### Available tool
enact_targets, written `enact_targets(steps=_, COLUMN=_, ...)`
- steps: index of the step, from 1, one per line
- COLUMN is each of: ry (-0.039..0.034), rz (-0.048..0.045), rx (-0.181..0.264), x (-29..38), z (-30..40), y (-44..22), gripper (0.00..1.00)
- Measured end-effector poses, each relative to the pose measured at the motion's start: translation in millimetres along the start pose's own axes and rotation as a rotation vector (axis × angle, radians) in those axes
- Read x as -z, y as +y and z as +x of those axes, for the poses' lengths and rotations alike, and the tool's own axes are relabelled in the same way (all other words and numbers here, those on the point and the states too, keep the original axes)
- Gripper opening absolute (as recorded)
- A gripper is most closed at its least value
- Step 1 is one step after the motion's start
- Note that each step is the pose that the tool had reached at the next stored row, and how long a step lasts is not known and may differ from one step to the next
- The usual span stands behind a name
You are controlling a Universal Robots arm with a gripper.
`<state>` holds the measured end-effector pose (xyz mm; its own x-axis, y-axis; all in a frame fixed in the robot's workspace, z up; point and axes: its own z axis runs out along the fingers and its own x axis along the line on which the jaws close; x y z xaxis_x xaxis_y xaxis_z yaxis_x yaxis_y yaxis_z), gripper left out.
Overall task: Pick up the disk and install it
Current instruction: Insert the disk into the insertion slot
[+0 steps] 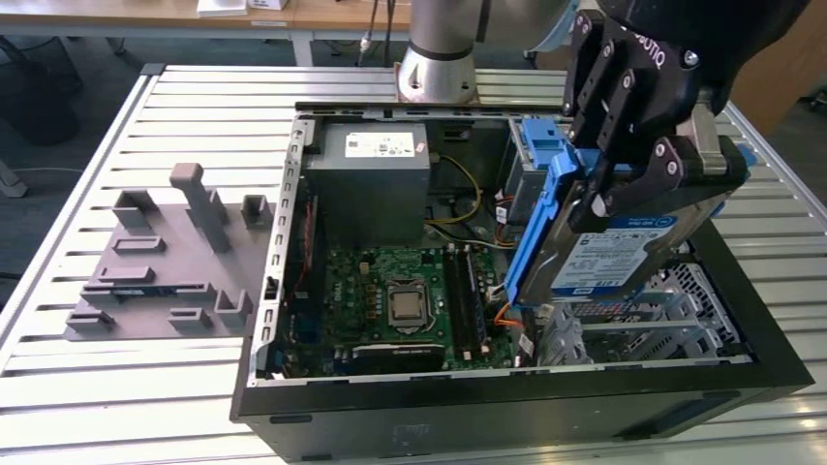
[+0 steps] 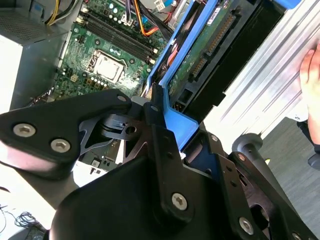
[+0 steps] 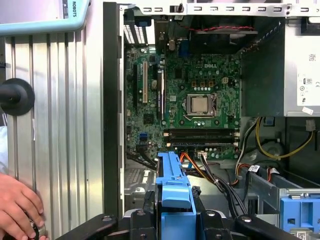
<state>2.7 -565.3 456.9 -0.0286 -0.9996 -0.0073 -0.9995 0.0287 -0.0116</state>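
The disk [image 1: 618,254] is not lying on any surface. It hangs in the end effector [image 1: 630,184], off the counter [image 1: 194,107] and above the open computer case [image 1: 517,399], toward the exterior view's right. The relation that matters, then, is between the carried disk and the drive cage [image 1: 653,325] beneath it.

In the exterior view we see the disk standing steeply on edge with its labelled face turned toward that camera. Its long axis runs from the end effector down toward the cage, and the lower end leans a little to the exterior view's left. The lower edge sits just above the cage's perforated metal, but we cannot tell whether the two touch. The motherboard [image 1: 401,300] lies beside the cage on the exterior view's left, with the grey power supply [image 1: 375,179] beyond it. Both are apart from the disk.

The end effector is clamped on the disk. In the first wrist view its black fingers [image 3: 149,202] flank the blue carrier [image 3: 172,182] on both sides with no gap showing. In the second wrist view one finger lies against the carrier's blue edge. We judge that the grip sits near the disk's upper end, so most of its length hangs free below the fingers.

In the first wrist view a person's hand [image 3: 17,205] rests on the counter beside the case, well apart from the disk.
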Motion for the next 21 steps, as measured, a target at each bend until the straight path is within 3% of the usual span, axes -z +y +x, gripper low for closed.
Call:
enact_targets(steps=12, ry=-0.0001, rz=-0.0007, rx=0.000, x=-2.7, z=3.8, y=-11.9, gripper=0.36)
enact_targets(steps=21, ry=0.0000, rz=-0.0020, rx=0.000, x=-5.3, z=4.5, y=-30.1, gripper=0.36)
